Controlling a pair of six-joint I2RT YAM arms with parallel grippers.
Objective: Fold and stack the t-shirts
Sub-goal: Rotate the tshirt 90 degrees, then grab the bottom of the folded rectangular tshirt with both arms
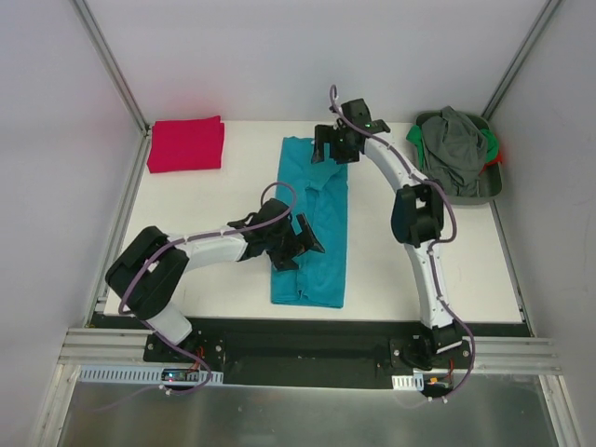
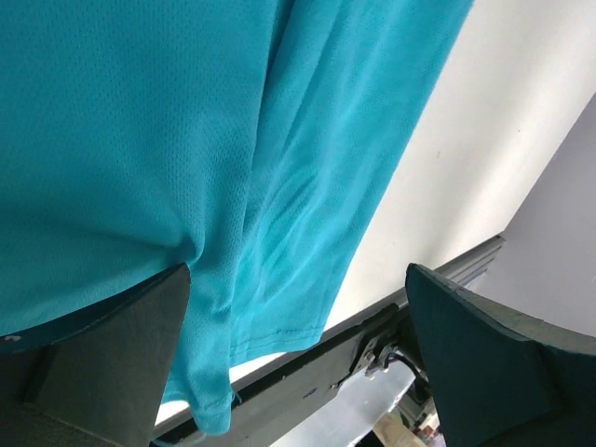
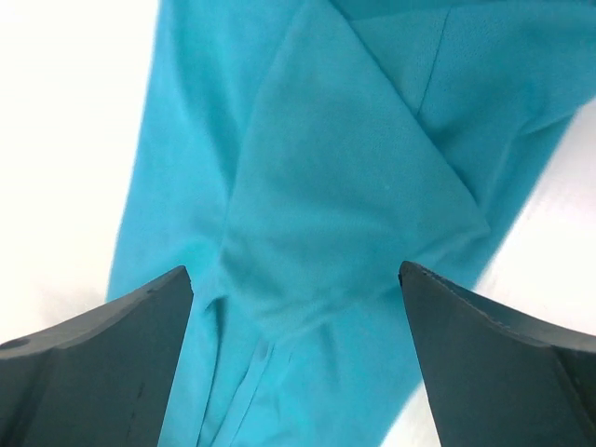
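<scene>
White table (image 1: 205, 242) with teal t-shirt (image 1: 321, 279), folded red t-shirt (image 1: 186, 144), seemingly green bin (image 1: 456, 197)

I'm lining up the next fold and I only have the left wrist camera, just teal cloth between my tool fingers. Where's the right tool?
Observer: The right tool hangs open over the far end of the teal shirt, which lies as a long strip running near to far.
Operator: Is the red shirt folded?
Observer: Yes, the red shirt lies folded at the far left corner of the table, apart from the teal one.
Operator: Anything else waiting?
Observer: A green bin at the far right holds a grey garment.
</scene>
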